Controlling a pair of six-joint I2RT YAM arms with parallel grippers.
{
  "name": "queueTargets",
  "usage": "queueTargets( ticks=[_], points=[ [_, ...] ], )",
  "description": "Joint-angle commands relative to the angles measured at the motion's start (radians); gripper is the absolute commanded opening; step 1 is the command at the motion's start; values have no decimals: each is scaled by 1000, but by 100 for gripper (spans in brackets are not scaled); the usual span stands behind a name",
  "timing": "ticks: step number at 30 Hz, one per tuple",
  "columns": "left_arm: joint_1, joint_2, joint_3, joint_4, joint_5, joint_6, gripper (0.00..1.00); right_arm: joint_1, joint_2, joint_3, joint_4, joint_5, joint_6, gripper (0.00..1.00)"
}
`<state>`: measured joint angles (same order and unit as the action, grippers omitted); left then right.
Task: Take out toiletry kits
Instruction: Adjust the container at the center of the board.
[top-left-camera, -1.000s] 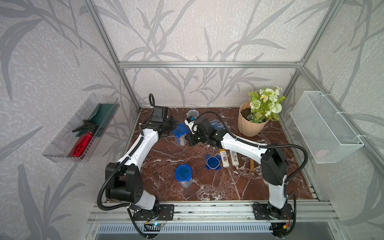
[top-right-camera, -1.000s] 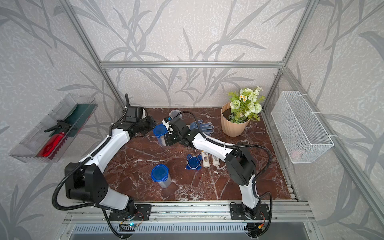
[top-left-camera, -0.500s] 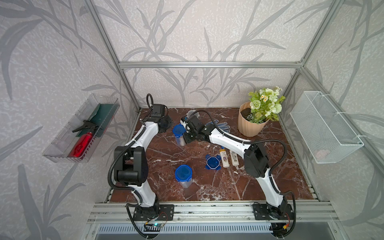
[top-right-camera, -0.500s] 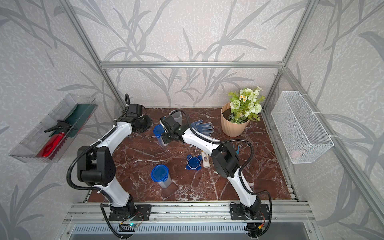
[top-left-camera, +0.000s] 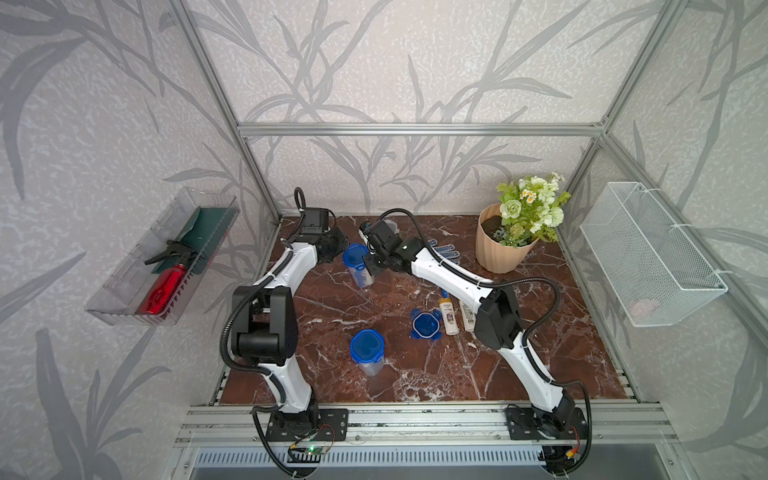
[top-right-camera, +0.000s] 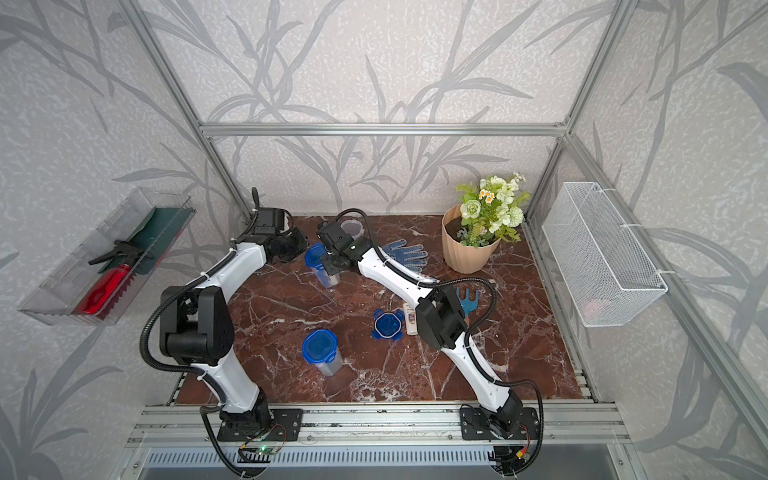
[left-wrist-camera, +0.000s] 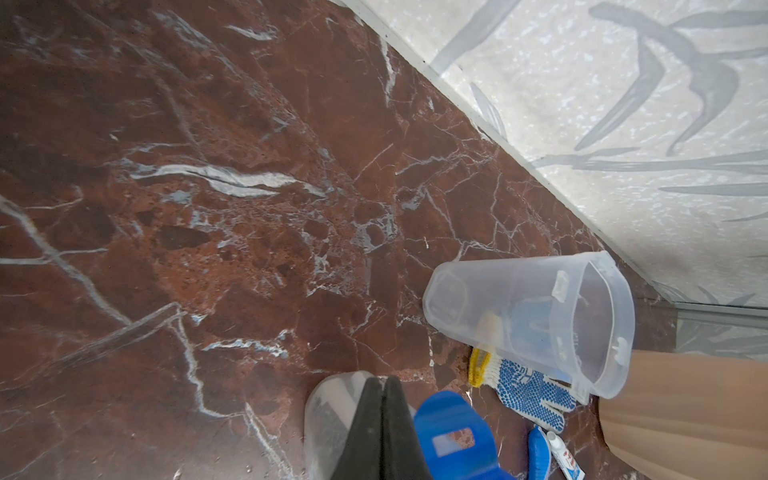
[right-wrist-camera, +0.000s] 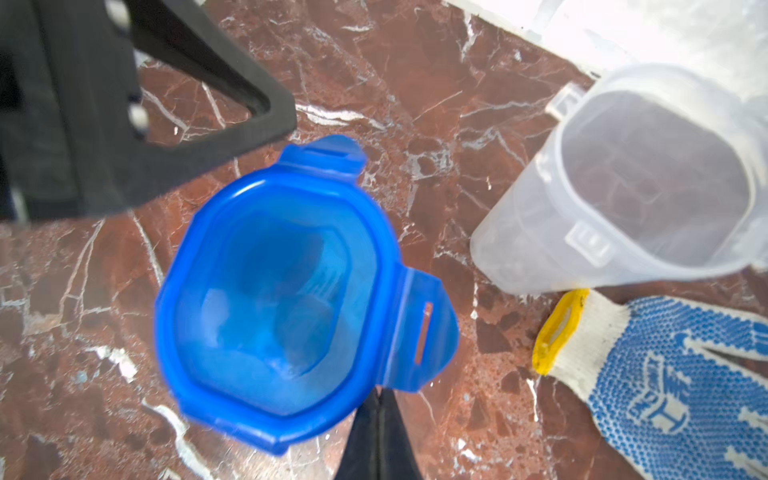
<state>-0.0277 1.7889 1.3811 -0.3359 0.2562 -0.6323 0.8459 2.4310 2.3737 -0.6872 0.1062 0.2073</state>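
A clear blue-lidded cup (top-left-camera: 357, 266) (top-right-camera: 321, 266) of the toiletry kits stands at the rear. My left gripper (top-left-camera: 340, 248) (left-wrist-camera: 383, 380) is shut and empty, its tips against the cup's wall beside a lid latch (left-wrist-camera: 451, 436). My right gripper (top-left-camera: 369, 267) (right-wrist-camera: 380, 392) is shut and empty too, its tips under the raised latch (right-wrist-camera: 424, 328) of the blue lid (right-wrist-camera: 274, 299). A second lidded cup (top-left-camera: 367, 349) stands at the front. A loose blue lid (top-left-camera: 424, 324), a gold-capped white bottle (top-left-camera: 448, 318) and a toothpaste tube (top-left-camera: 467, 316) lie mid-table. In the left wrist view a blue toothbrush (left-wrist-camera: 538, 453) lies beside a second toothpaste tube (left-wrist-camera: 565, 457).
An empty clear cup (top-left-camera: 386, 226) (right-wrist-camera: 623, 187) stands behind the rear cup, with a blue-dotted glove (top-right-camera: 405, 251) (right-wrist-camera: 644, 365) next to it. A flower pot (top-left-camera: 503, 249) fills the rear right. A blue garden tool (top-right-camera: 468, 301) lies by the right arm. Wall bins hang on both sides.
Both arms have folded in and reached farther back. My right gripper has slid rearward up to the rear cup's lid. The cup has shifted slightly back and both grippers stayed shut.
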Motion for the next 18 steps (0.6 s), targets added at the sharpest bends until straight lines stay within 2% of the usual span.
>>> queueTargets(
  ticks=[1, 8, 18],
  points=[
    [2, 10, -5, 17, 31, -14, 1, -19, 43, 83, -69, 11, -26, 1],
    [2, -19, -48, -51, 56, -24, 0, -39, 92, 166, -75, -27, -30, 1],
    [-2, -171, -167, -97, 36, -30, 0, -57, 112, 191, -62, -69, -12, 1]
  ],
)
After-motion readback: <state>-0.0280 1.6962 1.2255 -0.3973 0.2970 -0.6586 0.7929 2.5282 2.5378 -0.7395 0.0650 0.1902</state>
